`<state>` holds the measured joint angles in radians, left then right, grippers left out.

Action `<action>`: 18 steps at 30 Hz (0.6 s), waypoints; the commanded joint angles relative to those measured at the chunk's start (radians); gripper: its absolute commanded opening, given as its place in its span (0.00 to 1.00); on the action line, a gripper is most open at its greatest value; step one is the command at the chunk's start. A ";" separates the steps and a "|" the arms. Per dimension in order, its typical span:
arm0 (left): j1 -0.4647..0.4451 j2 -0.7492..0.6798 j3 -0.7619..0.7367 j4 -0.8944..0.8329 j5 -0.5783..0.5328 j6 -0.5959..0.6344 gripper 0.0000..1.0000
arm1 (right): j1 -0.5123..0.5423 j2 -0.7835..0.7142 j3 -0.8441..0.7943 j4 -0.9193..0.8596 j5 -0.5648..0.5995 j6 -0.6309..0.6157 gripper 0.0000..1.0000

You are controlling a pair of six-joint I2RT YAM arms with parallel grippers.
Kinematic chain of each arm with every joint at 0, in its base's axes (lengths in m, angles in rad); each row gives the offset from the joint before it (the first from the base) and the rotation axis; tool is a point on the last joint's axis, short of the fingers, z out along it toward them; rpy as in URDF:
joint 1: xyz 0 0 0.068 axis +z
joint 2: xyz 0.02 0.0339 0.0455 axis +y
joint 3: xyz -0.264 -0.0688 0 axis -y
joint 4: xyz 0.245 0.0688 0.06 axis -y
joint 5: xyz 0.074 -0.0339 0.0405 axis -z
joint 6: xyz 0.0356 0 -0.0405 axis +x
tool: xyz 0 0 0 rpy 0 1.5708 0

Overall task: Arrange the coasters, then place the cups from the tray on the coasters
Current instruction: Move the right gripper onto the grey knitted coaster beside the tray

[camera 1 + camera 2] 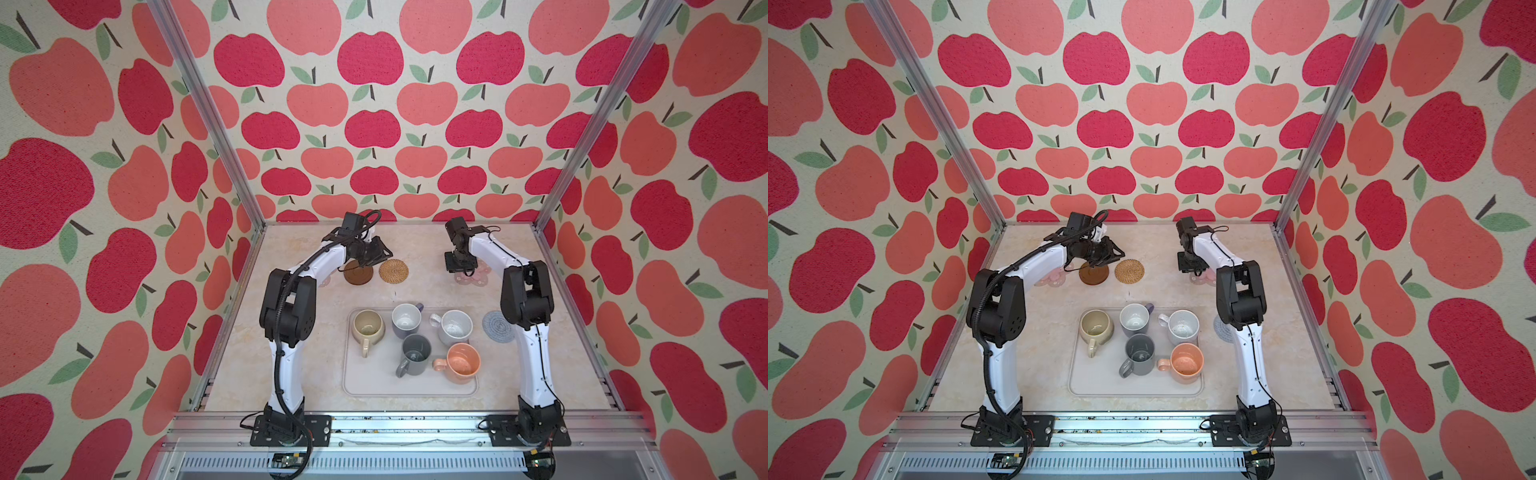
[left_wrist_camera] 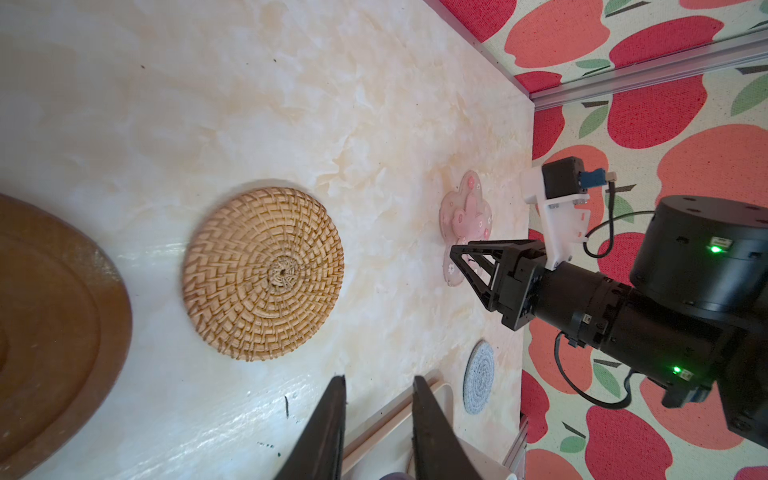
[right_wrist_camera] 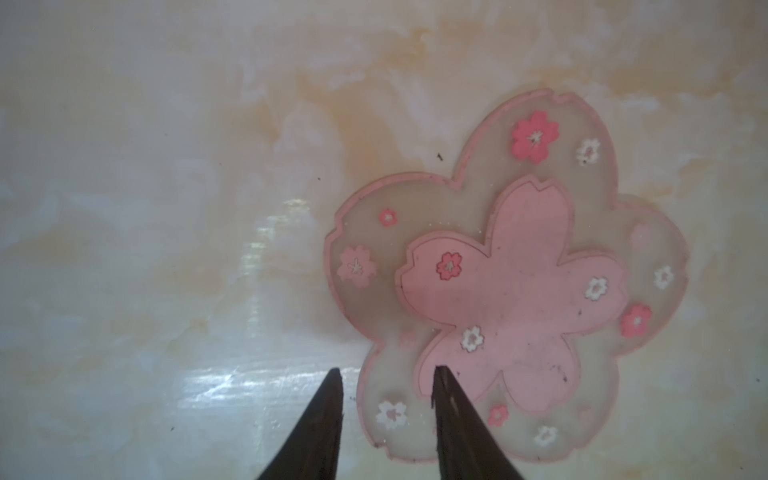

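Five cups stand on the pale tray (image 1: 365,384): beige (image 1: 368,328), lavender (image 1: 406,319), white speckled (image 1: 456,328), dark grey (image 1: 415,353) and peach (image 1: 463,362). The coasters lie on the table behind and beside it. My left gripper (image 1: 385,252) (image 2: 379,378) hovers open and empty, lying sideways just above the dark brown disc (image 1: 358,275) and next to the rattan coaster (image 1: 393,271) (image 2: 264,274). My right gripper (image 1: 458,271) (image 3: 387,370) points down, open, and its fingers straddle one petal of a pink flower coaster (image 3: 511,282) that lies flat. A second pink one (image 1: 1052,279) is mostly hidden under my left arm.
The grey-blue knitted coaster (image 1: 496,327) lies right of the tray, partly behind my right arm's elbow (image 1: 525,299). Apple-patterned walls and aluminium posts (image 1: 208,112) close in the table on three sides. A metal rail (image 1: 395,432) with both arm bases runs along the front.
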<state>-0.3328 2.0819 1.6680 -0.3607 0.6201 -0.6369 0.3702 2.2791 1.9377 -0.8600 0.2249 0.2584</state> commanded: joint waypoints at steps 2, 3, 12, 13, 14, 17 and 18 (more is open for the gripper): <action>-0.020 -0.021 0.035 -0.058 0.018 0.029 0.31 | -0.010 -0.141 -0.043 0.011 -0.025 -0.021 0.41; -0.023 -0.023 0.036 -0.069 0.016 0.037 0.31 | -0.014 -0.167 -0.066 0.014 -0.025 -0.021 0.42; -0.022 -0.076 -0.002 -0.115 0.006 0.065 0.31 | -0.050 -0.453 -0.422 0.056 -0.001 -0.008 0.38; -0.021 -0.081 -0.003 -0.128 0.003 0.070 0.31 | -0.054 -0.485 -0.467 0.055 0.004 -0.007 0.36; -0.020 -0.084 -0.004 -0.138 0.002 0.077 0.31 | -0.058 -0.514 -0.505 0.051 0.010 -0.004 0.35; -0.012 -0.106 -0.014 -0.170 -0.006 0.097 0.32 | -0.070 -0.602 -0.619 0.050 0.013 0.012 0.32; -0.009 -0.115 -0.018 -0.180 -0.010 0.105 0.32 | -0.076 -0.630 -0.664 0.053 0.006 0.019 0.31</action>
<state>-0.3527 2.0109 1.6665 -0.4786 0.6178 -0.5762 0.3050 1.7206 1.3445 -0.7979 0.2241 0.2588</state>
